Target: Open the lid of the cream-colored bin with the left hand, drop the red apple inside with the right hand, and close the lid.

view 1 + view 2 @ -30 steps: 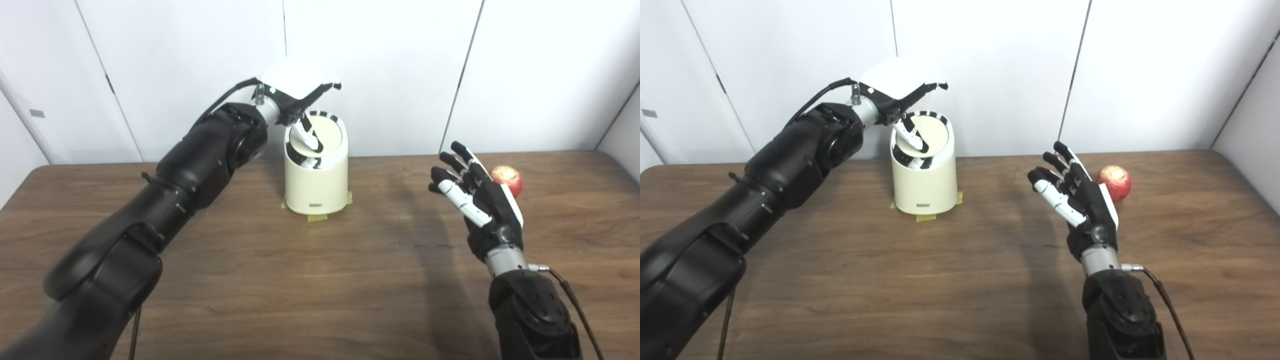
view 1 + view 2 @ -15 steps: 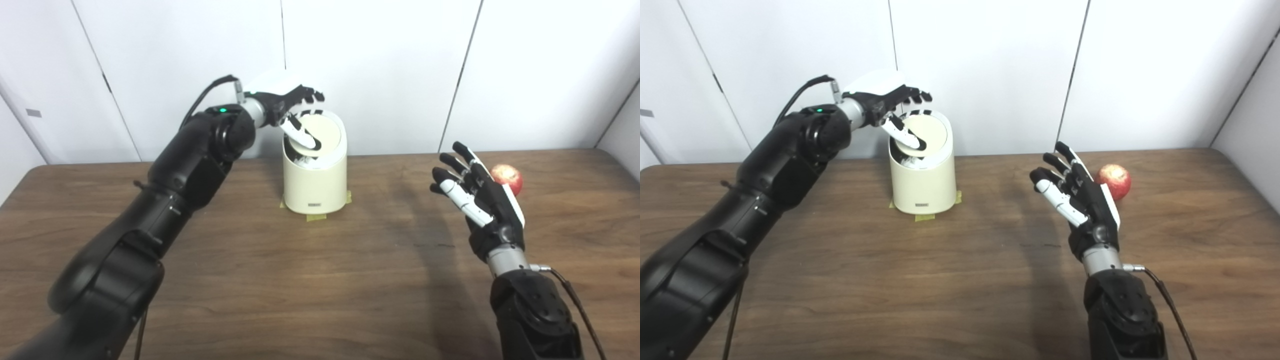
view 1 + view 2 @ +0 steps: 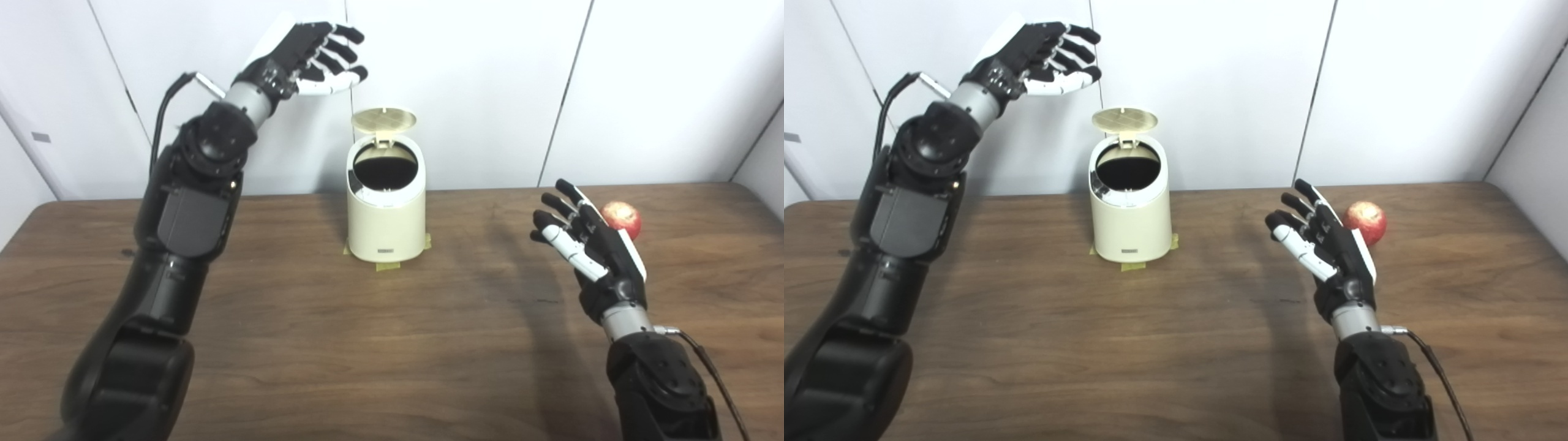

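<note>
A cream bin [image 3: 386, 214] stands on a wooden counter [image 3: 392, 343], its lid [image 3: 384, 119] flipped upright. The left hand [image 3: 300, 52] hovers high beside it, fingers [image 3: 334, 61] spread and empty. The right hand [image 3: 591, 251], fingers released, sits just beside the red apple [image 3: 623, 218] on the counter.

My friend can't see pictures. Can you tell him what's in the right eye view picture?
A cream-colored bin stands on a wooden table with its lid flipped up and open. The robot's left hand is raised above and left of it, open and empty. Its right hand is open near a red apple lying on the table.
</note>
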